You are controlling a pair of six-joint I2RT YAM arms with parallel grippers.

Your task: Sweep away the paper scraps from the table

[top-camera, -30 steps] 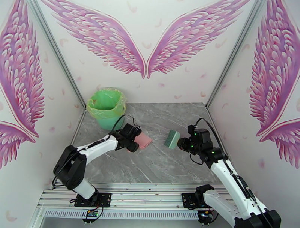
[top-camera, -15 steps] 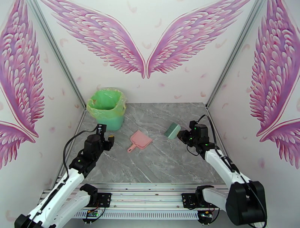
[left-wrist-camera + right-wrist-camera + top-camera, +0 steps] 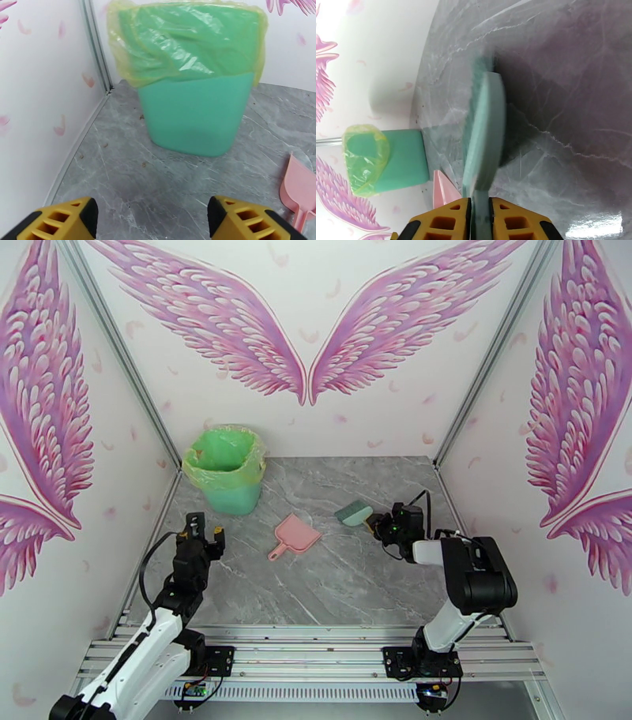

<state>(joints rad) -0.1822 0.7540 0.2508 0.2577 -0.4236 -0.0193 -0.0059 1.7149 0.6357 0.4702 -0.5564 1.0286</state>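
Observation:
The paper scraps are out of view. On the grey marble table (image 3: 332, 587) lies a pink dustpan (image 3: 294, 536), handle toward the near left. My left gripper (image 3: 200, 534) hovers by the table's left edge, well left of the dustpan, open and holding nothing; its yellow fingers (image 3: 63, 221) stand wide apart in the left wrist view (image 3: 152, 217). My right gripper (image 3: 371, 522) is shut on the handle of a green brush (image 3: 353, 513), which sits low over the table right of the dustpan. The brush (image 3: 486, 130) looks blurred between the fingers (image 3: 480, 215).
A green bin (image 3: 225, 469) with a yellow-green liner stands at the back left corner, seen close in the left wrist view (image 3: 197, 114) and small in the right wrist view (image 3: 395, 162). Metal frame posts and walls close the table's sides. The dustpan's edge (image 3: 298, 185) shows at right.
The left gripper let go of the dustpan, pulled back to the near left and opened wide. The right arm folded low and carried the brush down and toward the back.

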